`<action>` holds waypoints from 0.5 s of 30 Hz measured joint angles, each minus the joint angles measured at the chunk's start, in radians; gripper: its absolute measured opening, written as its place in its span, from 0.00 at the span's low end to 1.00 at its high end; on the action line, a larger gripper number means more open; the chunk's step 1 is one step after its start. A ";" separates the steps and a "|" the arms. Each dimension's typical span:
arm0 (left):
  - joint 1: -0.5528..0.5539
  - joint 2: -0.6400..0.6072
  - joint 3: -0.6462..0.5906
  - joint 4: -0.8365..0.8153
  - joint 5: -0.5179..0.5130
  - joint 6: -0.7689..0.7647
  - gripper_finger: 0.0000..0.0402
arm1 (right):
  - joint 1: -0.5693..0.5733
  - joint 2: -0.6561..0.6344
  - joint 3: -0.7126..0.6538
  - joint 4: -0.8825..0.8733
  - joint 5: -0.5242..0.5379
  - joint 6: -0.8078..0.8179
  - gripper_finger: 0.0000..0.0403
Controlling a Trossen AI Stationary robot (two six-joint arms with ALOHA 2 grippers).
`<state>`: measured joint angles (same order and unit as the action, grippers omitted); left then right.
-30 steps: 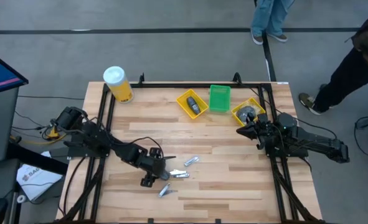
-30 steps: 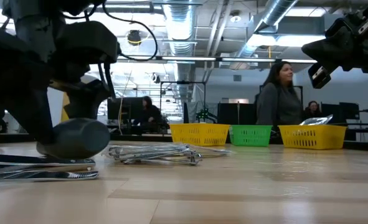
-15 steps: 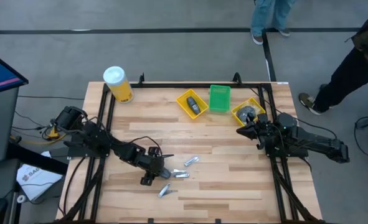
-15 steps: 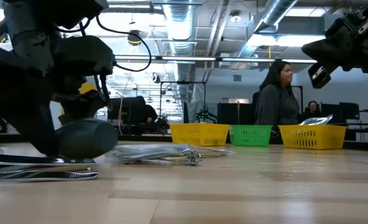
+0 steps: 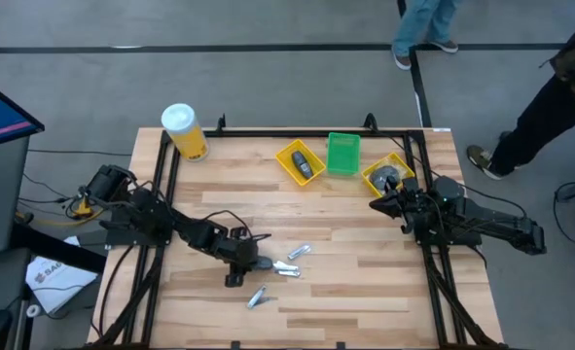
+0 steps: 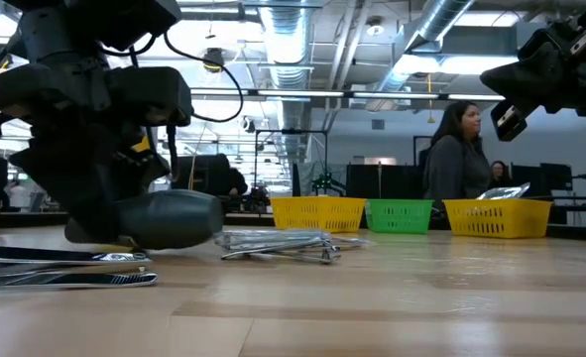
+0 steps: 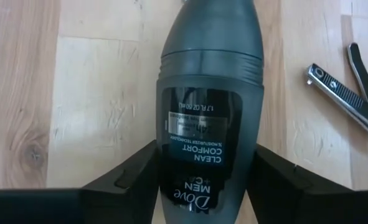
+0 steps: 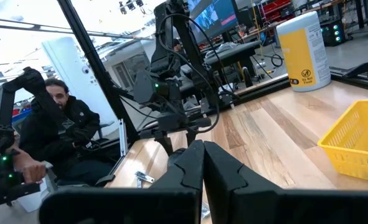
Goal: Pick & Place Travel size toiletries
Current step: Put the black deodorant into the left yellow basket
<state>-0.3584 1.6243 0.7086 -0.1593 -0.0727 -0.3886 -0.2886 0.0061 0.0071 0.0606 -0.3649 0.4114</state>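
Observation:
My left gripper [image 5: 256, 261] is shut on a dark grey oblong deodorant bottle [image 7: 207, 106] near the table's middle. In the low view the bottle [image 6: 169, 218] is level and low over the wood; I cannot tell whether it touches. Shiny metal clippers lie flat around it: one [image 5: 300, 251] beyond it, one [image 5: 286, 272] beside it, one [image 5: 258, 297] nearer the front edge. The left wrist view shows a clipper [image 7: 352, 93] too. My right gripper [image 5: 377, 205] hovers shut beside the right yellow tray [image 5: 401, 165], its fingers together in its own view [image 8: 202, 155]. My left gripper pinches the bottle's labelled body [image 7: 205, 168], near its base end, between its two fingers [image 7: 134, 183]. The fingers come slanting down from the table's left and lie along the bottle. Its tapered cap end [image 7: 212, 25] points away from the gripper, and the bottle is held level.
Along the far edge stand a yellow tray [image 5: 289, 154] with a dark grey piece in it, a green tray [image 5: 342, 154] and the right yellow tray holding small items. A yellow canister with a white lid [image 5: 184, 131] stands at the far left corner. People stand beyond the table.
My left gripper has moved a little toward the table's right and far side, carrying the bottle with it. In the low view the bottle now reaches farther right and lies more lengthwise, and the clippers beside it have slid slightly to the right.

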 joint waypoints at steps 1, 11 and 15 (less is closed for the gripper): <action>0.000 0.000 0.000 0.001 -0.002 -0.011 0.47 | 0.000 0.000 0.000 0.000 0.000 0.000 0.00; 0.002 -0.006 0.004 0.004 -0.047 -0.099 0.46 | 0.000 0.000 0.000 0.000 0.000 0.000 0.00; 0.003 -0.033 0.004 0.006 -0.079 -0.128 0.46 | 0.000 0.000 0.000 0.000 0.000 0.000 0.00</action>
<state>-0.3557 1.5909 0.7127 -0.1534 -0.1515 -0.5166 -0.2882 0.0059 0.0071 0.0608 -0.3649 0.4114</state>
